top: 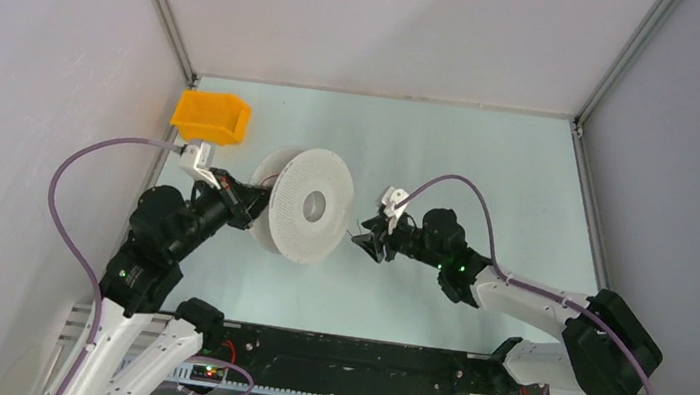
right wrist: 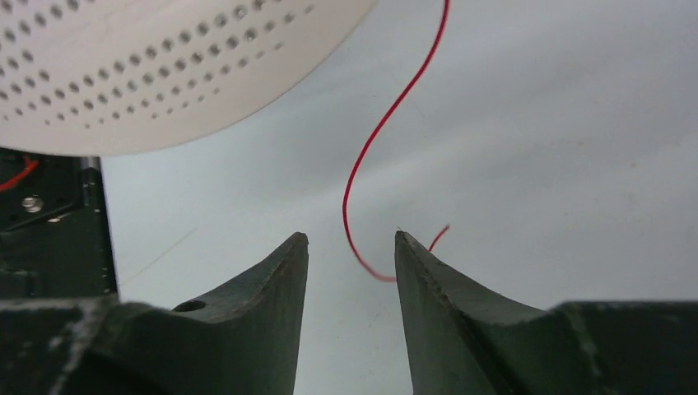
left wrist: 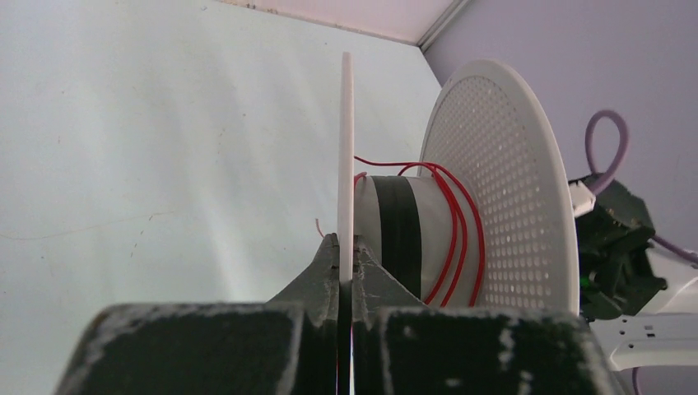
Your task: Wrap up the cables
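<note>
Where cables [left wrist: 454,222] show, I see few red turns wound round taped core of white spool [top: 310,206], between its flanges. Spool is held up in the air over counter [top: 491,165]. I have left tool [left wrist: 346,247] clamped tight on thin rim of left flange. I read right tool [right wrist: 350,255], just right of spool, as jaws parted, gripping nothing; loose red end curls between its fingertips, slips behind one finger. Far left: orange bin [top: 211,116].

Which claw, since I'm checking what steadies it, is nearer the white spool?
Left. The left claw is shut on one flange of the white spool; the right claw stands open just clear of the other flange, a red wire between its fingers.
</note>
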Robot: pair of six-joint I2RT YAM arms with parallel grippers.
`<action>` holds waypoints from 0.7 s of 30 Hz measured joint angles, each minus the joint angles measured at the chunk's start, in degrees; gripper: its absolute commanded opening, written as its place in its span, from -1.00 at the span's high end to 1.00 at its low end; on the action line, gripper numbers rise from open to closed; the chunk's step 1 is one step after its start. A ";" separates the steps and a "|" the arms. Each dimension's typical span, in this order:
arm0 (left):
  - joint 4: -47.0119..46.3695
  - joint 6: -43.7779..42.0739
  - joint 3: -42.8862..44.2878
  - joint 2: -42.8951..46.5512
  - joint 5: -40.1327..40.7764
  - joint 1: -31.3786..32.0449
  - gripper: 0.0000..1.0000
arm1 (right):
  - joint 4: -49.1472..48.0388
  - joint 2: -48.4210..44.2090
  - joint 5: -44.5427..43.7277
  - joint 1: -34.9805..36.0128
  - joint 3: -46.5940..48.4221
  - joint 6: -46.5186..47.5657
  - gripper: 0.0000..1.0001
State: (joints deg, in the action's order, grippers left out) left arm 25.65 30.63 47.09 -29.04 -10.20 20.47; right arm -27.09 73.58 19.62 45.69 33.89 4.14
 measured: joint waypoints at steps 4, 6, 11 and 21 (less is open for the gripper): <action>-1.03 2.19 -0.04 0.63 1.16 -0.02 1.00 | -8.26 1.31 -2.71 2.38 -3.19 4.24 -0.02; -1.22 3.08 -0.04 0.98 1.66 -0.04 1.00 | -13.18 3.26 -3.78 3.13 -4.68 6.71 -0.02; -1.64 5.27 -0.33 1.27 2.16 -0.04 1.00 | -20.46 7.93 -7.17 3.50 -5.53 12.33 0.23; -3.04 7.96 -0.48 1.40 2.67 -0.11 1.00 | -23.91 9.25 -9.68 3.21 -5.62 12.68 1.00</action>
State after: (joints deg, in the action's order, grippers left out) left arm 22.61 38.59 46.61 -27.64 -7.53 20.36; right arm -51.00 82.83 9.93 48.90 28.27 16.82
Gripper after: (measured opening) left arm 0.026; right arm 0.012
